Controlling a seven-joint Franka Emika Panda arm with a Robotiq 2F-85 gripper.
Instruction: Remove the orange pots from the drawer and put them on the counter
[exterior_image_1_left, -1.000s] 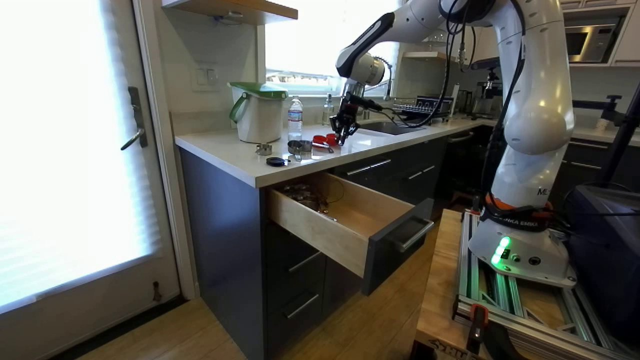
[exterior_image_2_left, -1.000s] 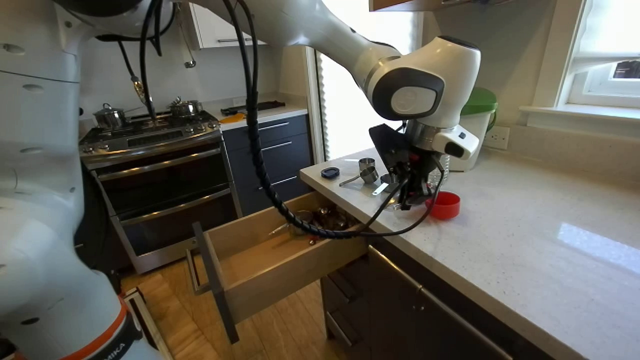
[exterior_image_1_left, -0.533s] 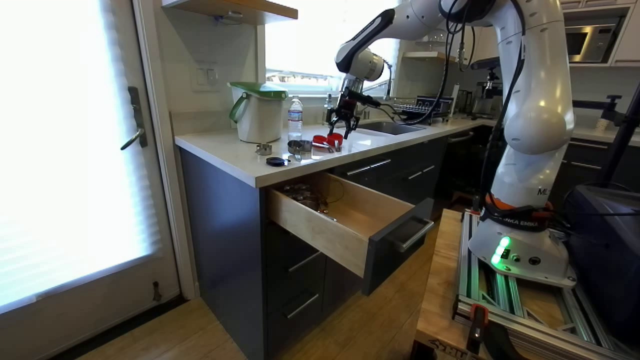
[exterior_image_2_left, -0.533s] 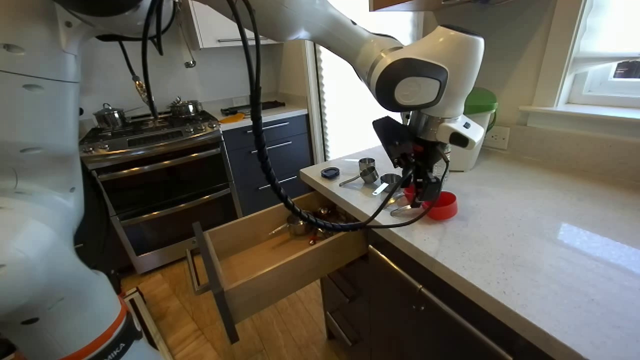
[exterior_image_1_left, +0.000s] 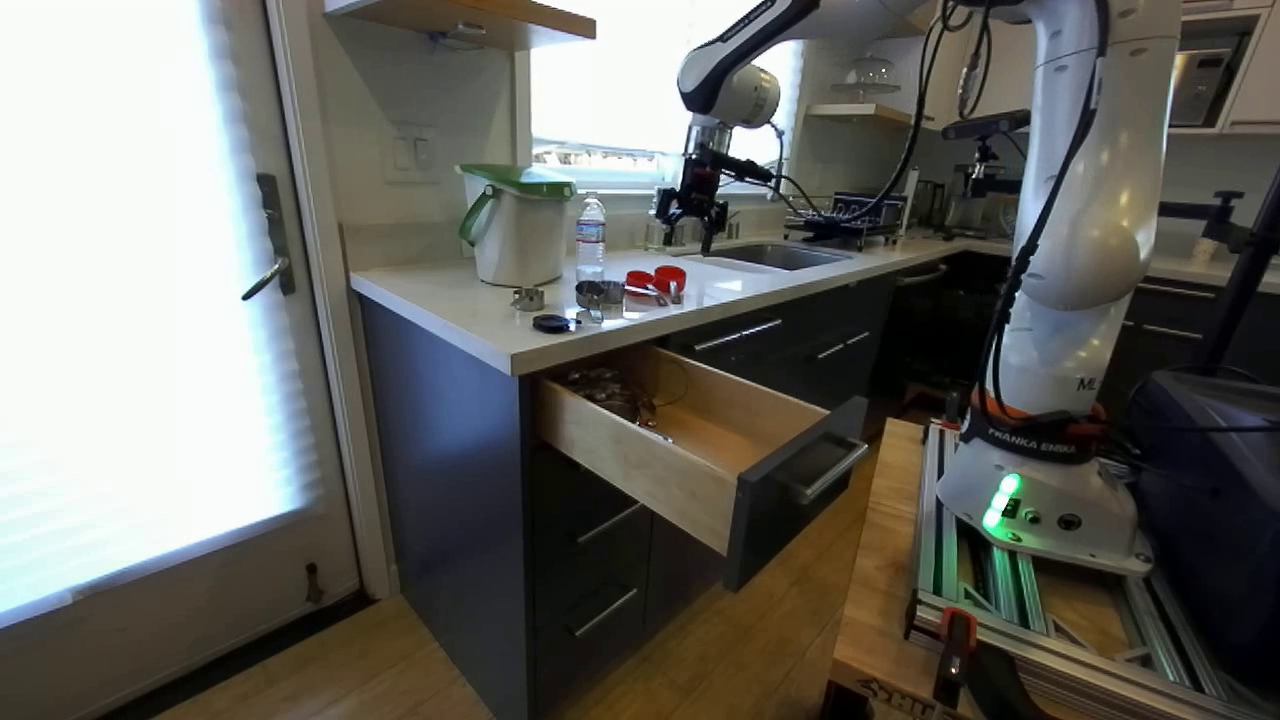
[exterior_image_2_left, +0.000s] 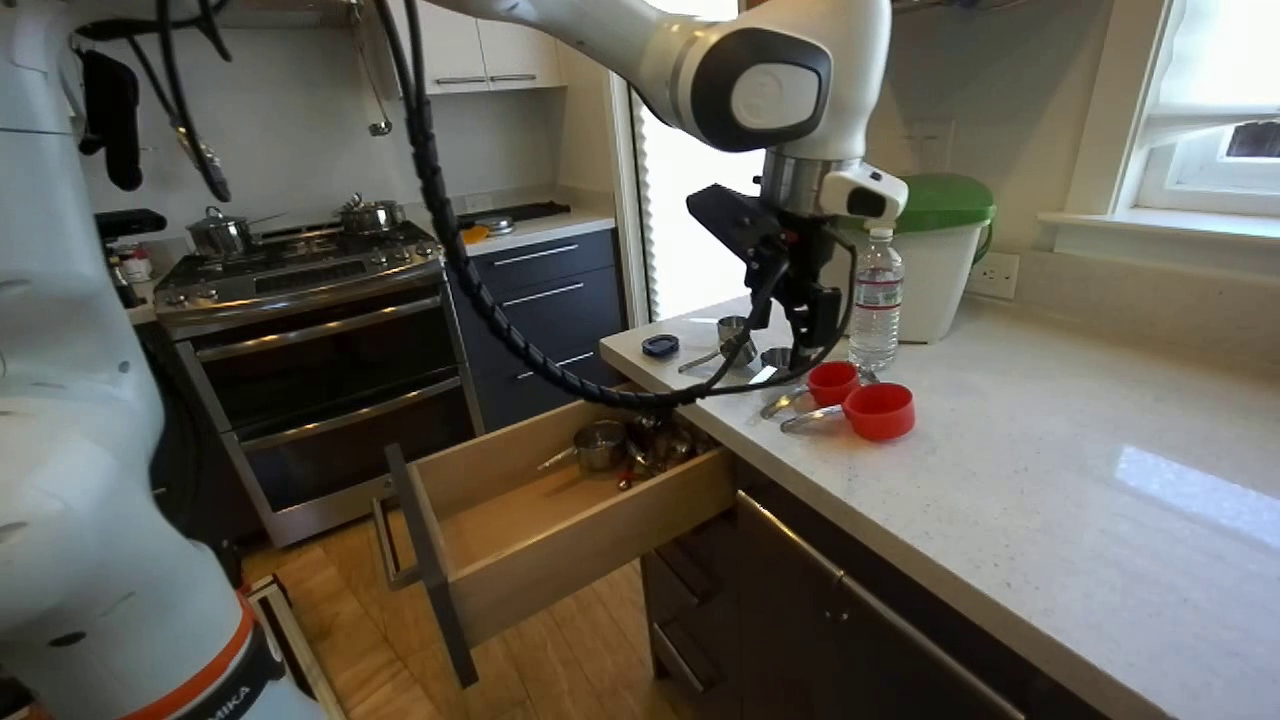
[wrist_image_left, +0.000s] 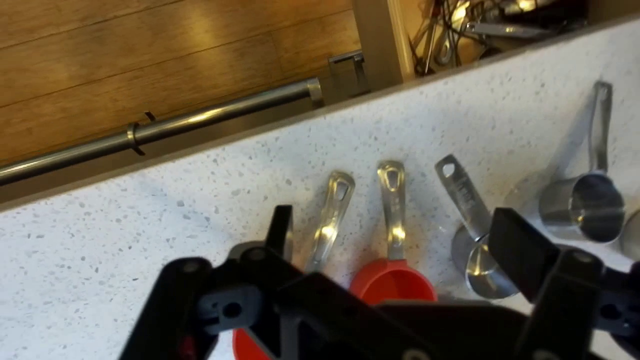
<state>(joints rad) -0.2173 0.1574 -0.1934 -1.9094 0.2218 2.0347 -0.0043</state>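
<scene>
Drawer (exterior_image_2_left: 590, 550), wood-sided with a dark front, stands pulled out at the left; in it lie a handled steel cup (exterior_image_2_left: 600, 446) and a tangle of metal utensils (exterior_image_2_left: 668, 445), with a red bit (exterior_image_2_left: 625, 484) too tiny to name. On the end of the pale desk (exterior_image_2_left: 1040, 500) come a round black piece (exterior_image_2_left: 660, 346), then loose steel measuring cups (exterior_image_2_left: 730, 328). Next hangs the pincer (exterior_image_1_left: 688, 243), above the desk and clear of it, fingers spread wide apart with nothing between them.

To its right, two red measuring cups (exterior_image_2_left: 880, 412) sit on the desk, close together; whether they touch I cannot tell. Both look light and unlikely to break; the red bowls may give a little if squeezed. Their steel handles (wrist_image_left: 394, 215) reach toward the front edge and look thin, stiff and slippery: pinched far out, a cup would probably swivel or dip. The surer hold is the bowl wall, one finger inside the rim and one outside. Behind them, a clear water bottle (exterior_image_2_left: 876, 310) stands before a white bin (exterior_image_2_left: 935, 285) with a green lid (exterior_image_2_left: 950, 203).
</scene>
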